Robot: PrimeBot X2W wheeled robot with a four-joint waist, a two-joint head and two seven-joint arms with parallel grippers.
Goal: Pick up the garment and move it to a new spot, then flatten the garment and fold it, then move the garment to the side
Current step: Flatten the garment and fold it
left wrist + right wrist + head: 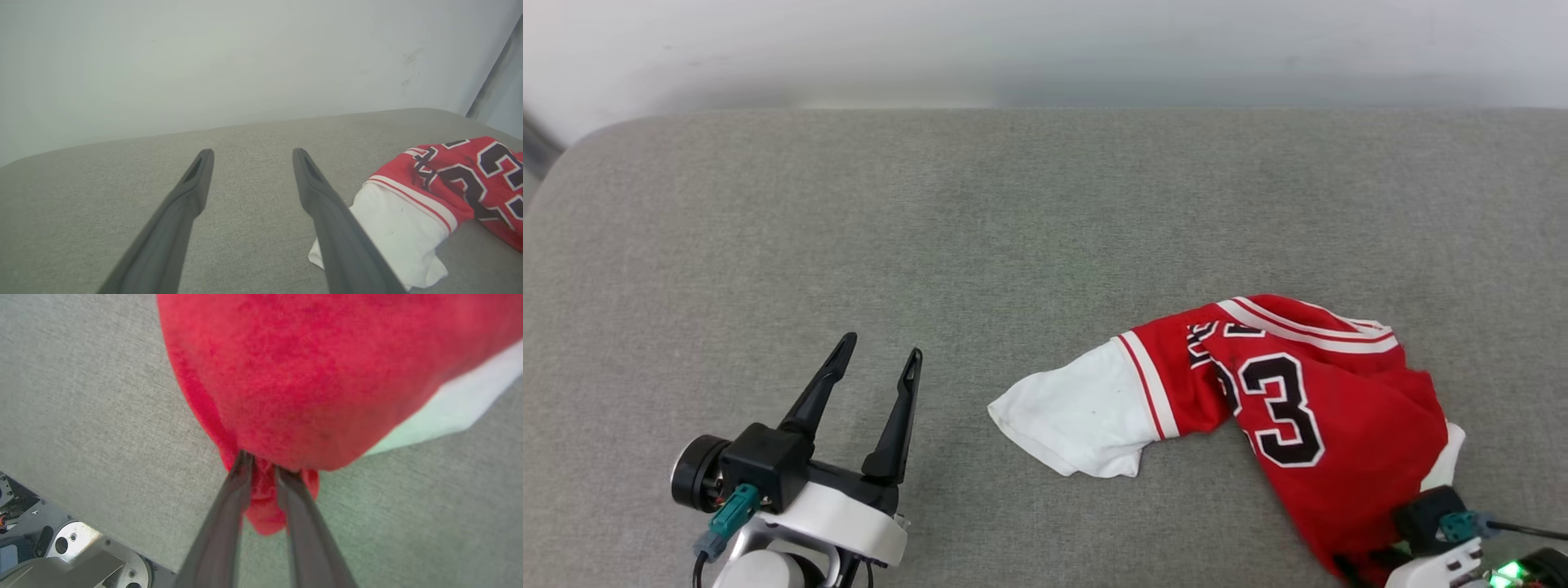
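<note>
The garment (1307,408), a red jersey with white sleeves and a black "23", lies crumpled on the grey cushion at the lower right. One white sleeve (1078,416) spreads toward the middle. My right gripper (263,463) is shut on a bunch of the red cloth (310,375) near the cushion's front edge; in the head view its fingers are partly visible against the fabric. My left gripper (882,347) stands open above the cushion at the lower left, apart from the jersey. In the left wrist view the garment (449,183) lies to the right of the open fingers (196,179).
The grey fabric cushion (931,229) stretches wide, with a pale wall behind it. Its rounded left corner shows at the upper left. Past the cushion's front edge, the robot's base (61,555) appears in the right wrist view.
</note>
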